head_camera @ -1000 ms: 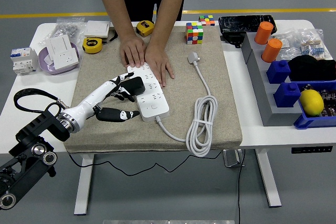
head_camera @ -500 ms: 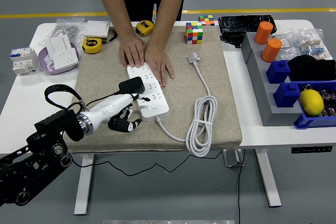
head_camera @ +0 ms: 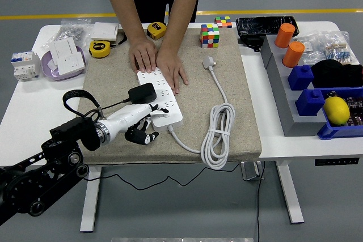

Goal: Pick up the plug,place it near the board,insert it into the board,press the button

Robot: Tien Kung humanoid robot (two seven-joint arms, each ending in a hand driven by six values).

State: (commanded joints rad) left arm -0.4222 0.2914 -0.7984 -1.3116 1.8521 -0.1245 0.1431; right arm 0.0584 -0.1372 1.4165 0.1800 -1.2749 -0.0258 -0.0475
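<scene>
A white power strip (head_camera: 165, 99) lies on the beige mat (head_camera: 238, 83). A black plug (head_camera: 142, 92) stands on the strip's left side, and its black cable runs left toward my arm. My left hand (head_camera: 145, 122) is just below the plug at the strip's near left corner. Its white fingers (head_camera: 148, 110) are stretched out against the strip, the thumb is curled beneath, and nothing is in its grasp. A person's two hands (head_camera: 161, 60) press flat on the strip's far end. The strip's own white cable (head_camera: 218, 134) lies coiled to the right, ending in a white plug (head_camera: 209, 61).
Two yellow tape measures (head_camera: 100, 49), white sockets on a purple plate (head_camera: 65, 59) and a colour cube (head_camera: 210, 35) sit at the back. A grey rack (head_camera: 283, 89) with orange cylinders and blue bins holding a lemon (head_camera: 336, 110) fills the right side.
My left arm has swung right and nearer the table's front edge. The hand has dropped from around the black plug to the strip's near corner. The person's hands have stayed put.
</scene>
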